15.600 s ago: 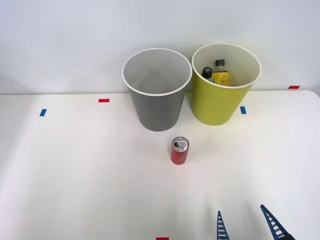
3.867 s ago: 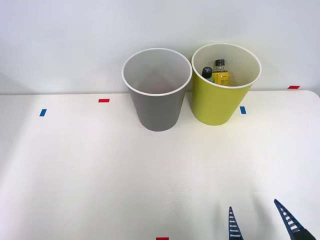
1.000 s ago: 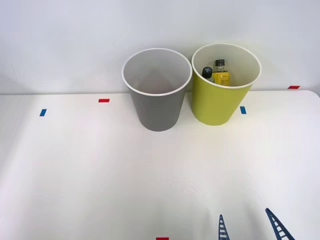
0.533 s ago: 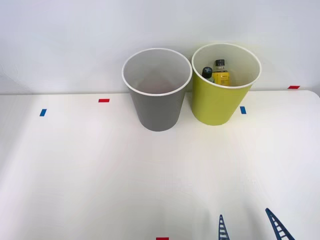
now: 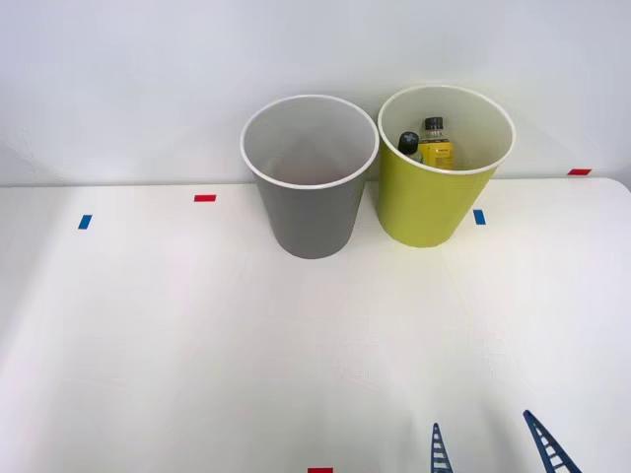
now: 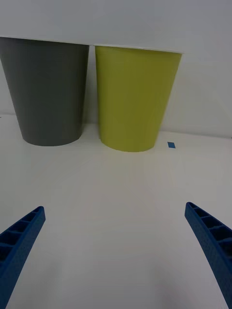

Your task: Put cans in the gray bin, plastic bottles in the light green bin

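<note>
While our right hand (image 5: 487,448) hangs open and empty over the table's near edge, both plastic bottles (image 5: 426,145) stand in the light green bin (image 5: 434,202). We see no can on the table (image 5: 148,335); reaching forward risks toppling the gray bin (image 5: 308,212).

Lab test bench: bare white table (image 5: 148,345); tape markers (image 5: 204,198).

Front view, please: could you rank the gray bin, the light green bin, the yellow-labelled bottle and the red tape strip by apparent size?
1-2. Gray tapered bin and yellow-green tapered bin: alike, unranked.
3. Black-capped, yellow-labelled plastic bottle, partly hidden inside the green bin.
4. Red tape strip.
</note>
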Available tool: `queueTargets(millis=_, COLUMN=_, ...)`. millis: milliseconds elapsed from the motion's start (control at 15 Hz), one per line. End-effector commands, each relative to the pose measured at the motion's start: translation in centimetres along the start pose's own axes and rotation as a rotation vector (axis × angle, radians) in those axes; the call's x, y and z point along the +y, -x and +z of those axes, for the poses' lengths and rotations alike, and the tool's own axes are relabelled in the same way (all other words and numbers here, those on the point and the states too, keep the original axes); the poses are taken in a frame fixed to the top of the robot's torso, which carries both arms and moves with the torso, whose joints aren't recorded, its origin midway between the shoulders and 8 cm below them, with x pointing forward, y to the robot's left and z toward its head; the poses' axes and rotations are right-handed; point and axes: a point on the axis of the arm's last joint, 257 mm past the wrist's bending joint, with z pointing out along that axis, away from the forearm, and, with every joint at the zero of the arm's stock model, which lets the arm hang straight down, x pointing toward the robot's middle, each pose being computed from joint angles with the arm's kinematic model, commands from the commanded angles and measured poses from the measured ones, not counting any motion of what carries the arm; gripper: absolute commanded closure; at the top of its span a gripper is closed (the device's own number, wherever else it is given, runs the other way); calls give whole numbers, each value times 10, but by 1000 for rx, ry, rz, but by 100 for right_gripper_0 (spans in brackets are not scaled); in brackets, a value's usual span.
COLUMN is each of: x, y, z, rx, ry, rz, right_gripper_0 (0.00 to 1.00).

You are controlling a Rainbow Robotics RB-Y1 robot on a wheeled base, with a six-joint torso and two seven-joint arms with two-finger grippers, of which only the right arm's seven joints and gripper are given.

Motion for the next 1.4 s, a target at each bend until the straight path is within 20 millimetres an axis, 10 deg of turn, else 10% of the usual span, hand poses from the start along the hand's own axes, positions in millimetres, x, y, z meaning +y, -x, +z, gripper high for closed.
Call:
queueTargets(millis=67, x=0, y=0, z=0, rx=0, ry=0, rz=0, right_gripper_0=0)
queueTargets(millis=1400, x=0, y=0, z=0, rx=0, ry=0, rz=0, right_gripper_0=0)
